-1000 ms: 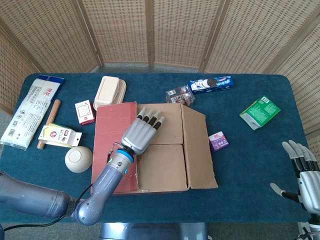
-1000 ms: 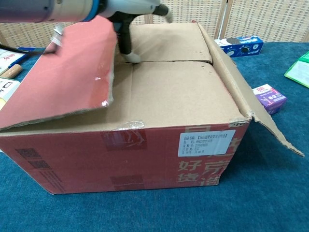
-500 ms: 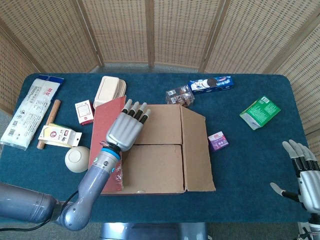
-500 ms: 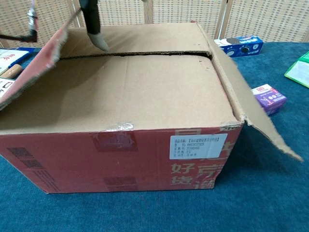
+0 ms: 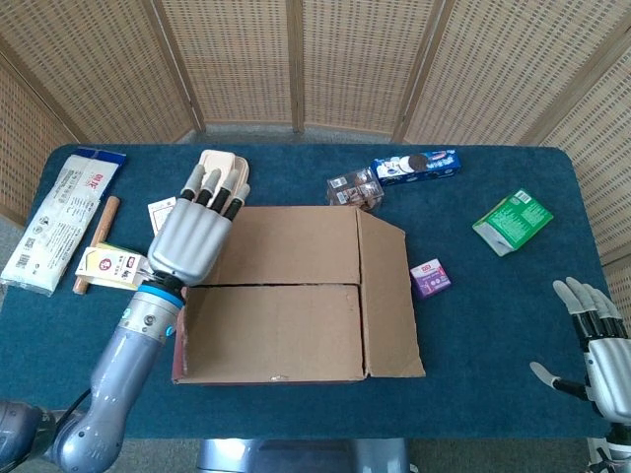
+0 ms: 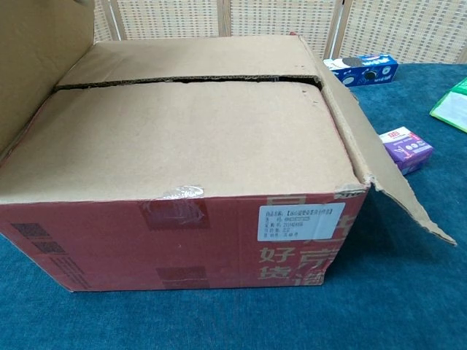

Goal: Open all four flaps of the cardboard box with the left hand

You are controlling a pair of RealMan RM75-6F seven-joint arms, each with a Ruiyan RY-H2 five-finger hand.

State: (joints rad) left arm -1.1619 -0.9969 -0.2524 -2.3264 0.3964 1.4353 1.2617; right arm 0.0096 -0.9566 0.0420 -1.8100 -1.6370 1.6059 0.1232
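Note:
The cardboard box sits mid-table, red-sided in the chest view. Its two inner flaps lie closed, with a seam between them. The right flap hangs outward, also visible in the chest view. The left flap stands raised at the box's left edge. My left hand is over that edge with fingers stretched flat and its back to the camera; it grips nothing, and contact with the flap is hidden. My right hand hovers at the table's right front corner with fingers spread and nothing in it.
Left of the box lie a white packet, a wooden stick, a small carton and a beige container. A blue biscuit box, a green packet and a purple box lie at the back and right.
My left hand swept leftward off the box top, and the red-backed left flap swung up from lying flat to standing at the left edge. The right hand stayed put.

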